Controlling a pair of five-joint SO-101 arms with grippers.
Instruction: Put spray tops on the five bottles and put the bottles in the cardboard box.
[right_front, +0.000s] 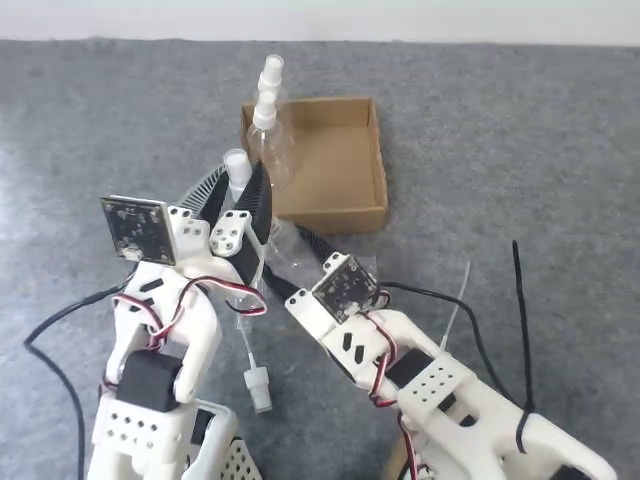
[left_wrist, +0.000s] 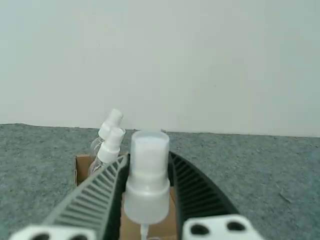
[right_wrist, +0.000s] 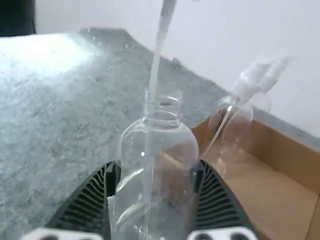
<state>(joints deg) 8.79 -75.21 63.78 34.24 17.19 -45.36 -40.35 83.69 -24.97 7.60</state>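
One spray top (left_wrist: 147, 180) is clamped in the left hand (left_wrist: 147, 156), its tube (right_wrist: 155, 75) inside the bottle (right_wrist: 157, 145) the right hand (right_wrist: 156, 169) grips.

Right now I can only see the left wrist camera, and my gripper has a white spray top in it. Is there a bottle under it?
Observer: Yes. The right gripper is shut on a clear bottle. The tube of your spray top goes down into its neck.
Operator: Is the top on the bottle yet?
Observer: Not yet. The right wrist view shows the neck open and bare.
Operator: Are there more tops?
Observer: One spare spray top lies on the grey table between the arms.
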